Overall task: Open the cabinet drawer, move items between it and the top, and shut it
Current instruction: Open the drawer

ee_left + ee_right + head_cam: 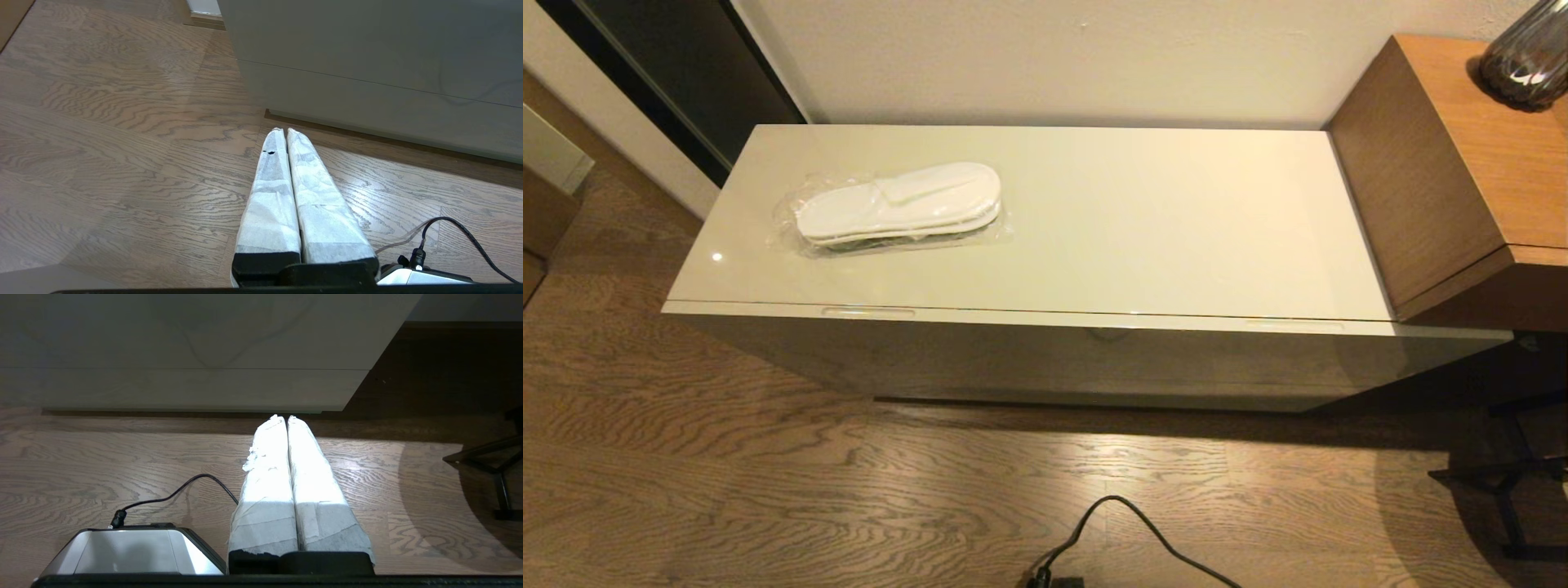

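Note:
The long glossy cream top (1135, 220) carries the pair of white slippers (900, 204) in clear wrap, lying near its left end. The drawer front (1045, 351) sits pushed in, with slim slot handles at left (867, 311) and right (1294, 325). The tissue pack is out of view. Neither arm appears in the head view. My left gripper (283, 130) hangs low over the floor before the cabinet's cream front (367, 61), shut with nothing in it. My right gripper (284, 417) is likewise low near the cabinet's base (184, 388), shut and empty.
A taller brown wooden unit (1445, 171) with a dark vase (1527, 57) abuts the cabinet's right end. A black cable (1135, 531) lies on the wood floor in front. A dark stand's legs (1511, 482) are at the right. My silver base (130, 551) shows beside the right gripper.

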You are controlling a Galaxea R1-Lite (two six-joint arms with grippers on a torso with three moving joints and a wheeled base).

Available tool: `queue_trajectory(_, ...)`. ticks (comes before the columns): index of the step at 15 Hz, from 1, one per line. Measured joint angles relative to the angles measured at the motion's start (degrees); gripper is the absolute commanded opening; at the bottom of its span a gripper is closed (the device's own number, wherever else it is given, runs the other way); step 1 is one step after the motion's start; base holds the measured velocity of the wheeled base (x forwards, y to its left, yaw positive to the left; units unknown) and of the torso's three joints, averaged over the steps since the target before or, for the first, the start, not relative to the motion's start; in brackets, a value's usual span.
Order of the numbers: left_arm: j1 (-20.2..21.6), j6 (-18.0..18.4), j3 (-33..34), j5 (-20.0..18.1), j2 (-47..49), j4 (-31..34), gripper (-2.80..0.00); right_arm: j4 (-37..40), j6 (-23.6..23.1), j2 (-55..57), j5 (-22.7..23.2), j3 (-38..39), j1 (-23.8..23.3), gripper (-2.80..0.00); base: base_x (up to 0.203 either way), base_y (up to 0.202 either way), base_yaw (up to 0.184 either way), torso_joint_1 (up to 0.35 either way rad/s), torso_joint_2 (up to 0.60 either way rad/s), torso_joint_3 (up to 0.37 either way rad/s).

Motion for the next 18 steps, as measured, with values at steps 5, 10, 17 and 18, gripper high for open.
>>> queue_trajectory(5,0.0,0.0,0.0,0.0,0.0,0.0,-2.8,0.0,0.0,0.0,0.0,0.0,0.0,-2.8,0.0,0.0,0.0,0.0,0.0,0.0)
queue_trajectory(10,0.0,0.0,0.0,0.0,0.0,0.0,-2.8,-0.1,-0.5,0.0,0.1,0.0,0.0,-2.8,0.0,0.0,0.0,0.0,0.0,0.0)
queue_trajectory(17,0.0,0.0,0.0,0.0,0.0,0.0,-2.8,0.1,-0.7,0.0,0.2,0.0,0.0,-2.8,0.0,0.0,0.0,0.0,0.0,0.0)
queue_trajectory(18,0.0,0.0,0.0,0.0,0.0,0.0,-2.8,0.1,-0.7,0.0,0.2,0.0,0.0,-2.8,0.0,0.0,0.0,0.0,0.0,0.0)
